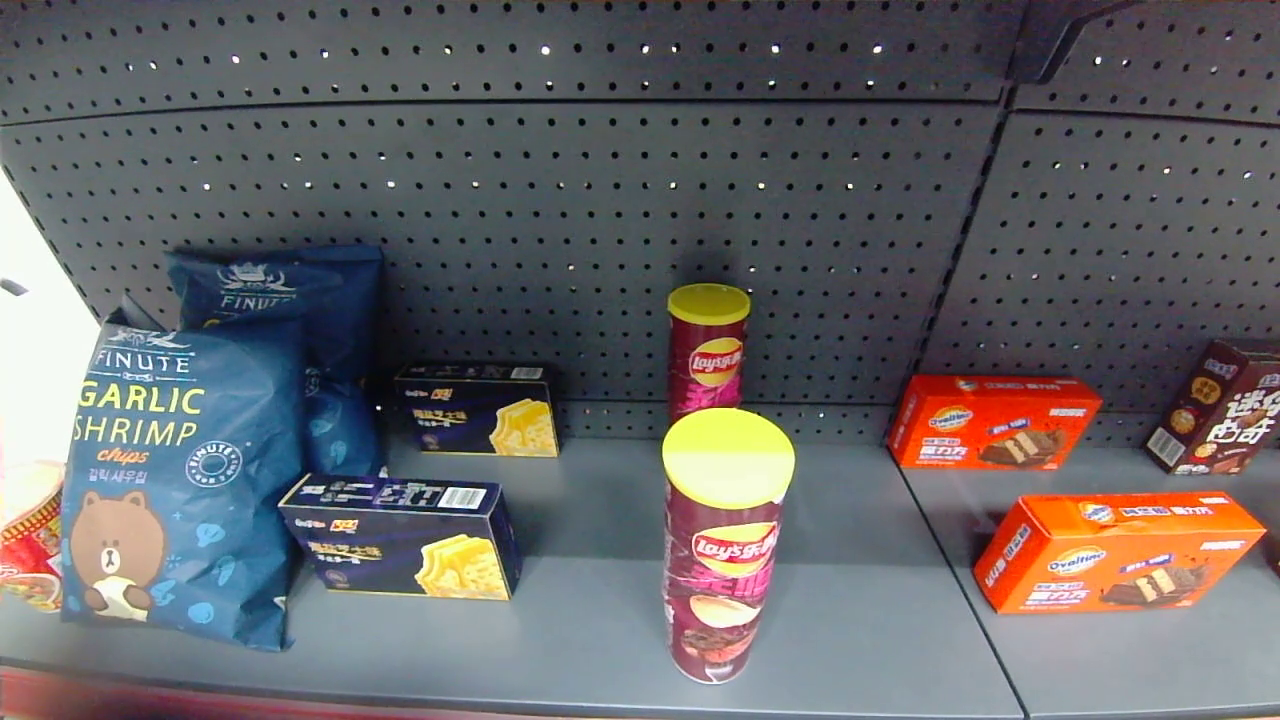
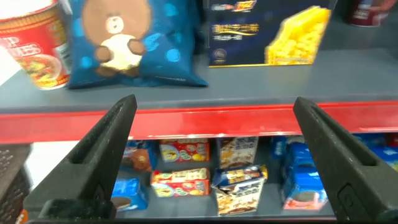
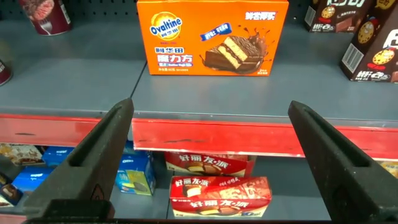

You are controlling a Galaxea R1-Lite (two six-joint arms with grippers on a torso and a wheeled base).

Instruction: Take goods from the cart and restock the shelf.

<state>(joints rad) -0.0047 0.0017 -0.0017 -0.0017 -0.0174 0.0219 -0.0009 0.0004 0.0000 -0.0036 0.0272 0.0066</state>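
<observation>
The grey shelf [image 1: 600, 560] holds two maroon chip cans with yellow lids, one at the front [image 1: 725, 545] and one behind it [image 1: 708, 350]. Left of them lie two dark blue cracker boxes [image 1: 405, 535] and blue chip bags [image 1: 180, 490]. Two orange wafer boxes [image 1: 1115, 550] lie to the right. My left gripper [image 2: 214, 162] is open and holds nothing, in front of the shelf's red front strip [image 2: 205, 121], below the bear-printed bag [image 2: 124, 37]. My right gripper [image 3: 211, 168] is open with nothing in it, before the front strip under an orange wafer box [image 3: 211, 37].
A red cup of noodles [image 2: 37, 43] stands at the shelf's left end and brown chocolate boxes [image 1: 1215, 405] at the right. A lower shelf holds several snack boxes [image 2: 239, 183] and red boxes [image 3: 217, 190]. Bare shelf surface lies on either side of the front can.
</observation>
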